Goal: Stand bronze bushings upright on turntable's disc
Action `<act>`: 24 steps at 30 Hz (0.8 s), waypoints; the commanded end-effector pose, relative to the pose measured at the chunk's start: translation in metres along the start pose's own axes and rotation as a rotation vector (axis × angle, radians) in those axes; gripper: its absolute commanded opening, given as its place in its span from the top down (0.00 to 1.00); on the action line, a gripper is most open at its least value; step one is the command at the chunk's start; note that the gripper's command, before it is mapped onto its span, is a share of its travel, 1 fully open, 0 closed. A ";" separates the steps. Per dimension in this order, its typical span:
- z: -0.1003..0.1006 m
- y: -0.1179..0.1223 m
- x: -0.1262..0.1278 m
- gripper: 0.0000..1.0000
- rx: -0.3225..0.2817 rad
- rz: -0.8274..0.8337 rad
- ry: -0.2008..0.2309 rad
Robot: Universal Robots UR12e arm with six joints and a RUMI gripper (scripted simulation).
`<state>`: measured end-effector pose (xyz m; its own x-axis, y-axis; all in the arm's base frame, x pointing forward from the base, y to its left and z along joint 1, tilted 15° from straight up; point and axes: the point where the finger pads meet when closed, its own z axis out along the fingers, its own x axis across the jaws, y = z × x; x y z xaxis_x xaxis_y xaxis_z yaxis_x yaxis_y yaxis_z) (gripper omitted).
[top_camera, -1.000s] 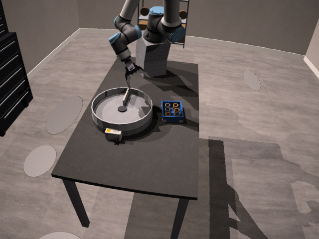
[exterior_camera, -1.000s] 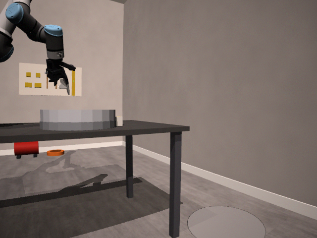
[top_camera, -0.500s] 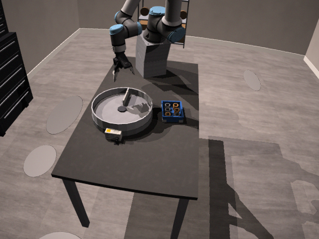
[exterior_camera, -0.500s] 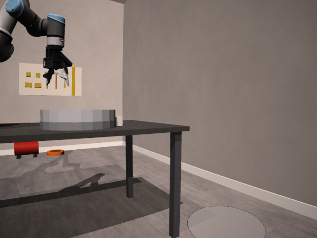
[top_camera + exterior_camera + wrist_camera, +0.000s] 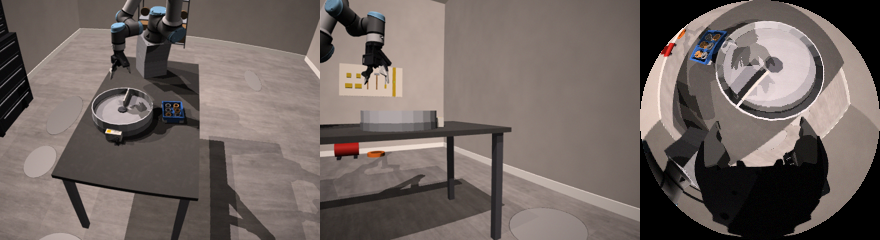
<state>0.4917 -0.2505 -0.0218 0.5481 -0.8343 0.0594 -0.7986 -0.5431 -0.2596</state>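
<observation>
A blue crate [image 5: 173, 119] [image 5: 722, 36] stands on the table, right of the turntable, and holds several upright bushings. Bronze ones [image 5: 176, 105] [image 5: 168, 114] and steel ones [image 5: 168, 105] stand mixed in it. The turntable's grey disc [image 5: 109, 114] [image 5: 790, 75] has a dark hub [image 5: 122, 109] [image 5: 774, 63] at its centre, a raised wall [image 5: 121, 126] [image 5: 397, 120] around it and an upright divider bar [image 5: 126, 96]. No bushing stands on the disc. My gripper [image 5: 120, 73] [image 5: 376, 79] [image 5: 759, 119] is open and empty, high above the table behind the turntable's far rim. The crate is hidden in the exterior view.
The arm's grey pedestal [image 5: 152, 62] stands at the table's far end. A small control box [image 5: 113, 133] sits at the turntable's front. The dark table [image 5: 129, 167] [image 5: 464, 127] extends toward the near edge. A red cylinder [image 5: 346, 149] and an orange ring [image 5: 375, 154] lie on the floor.
</observation>
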 end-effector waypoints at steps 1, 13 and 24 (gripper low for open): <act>-0.001 0.001 0.001 0.00 -0.002 -0.002 0.003; -0.001 0.001 0.001 0.94 -0.002 -0.002 0.003; -0.001 0.001 0.001 0.94 -0.002 -0.002 0.003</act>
<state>0.4912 -0.2512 -0.0218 0.5490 -0.8335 0.0618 -0.7981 -0.5448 -0.2572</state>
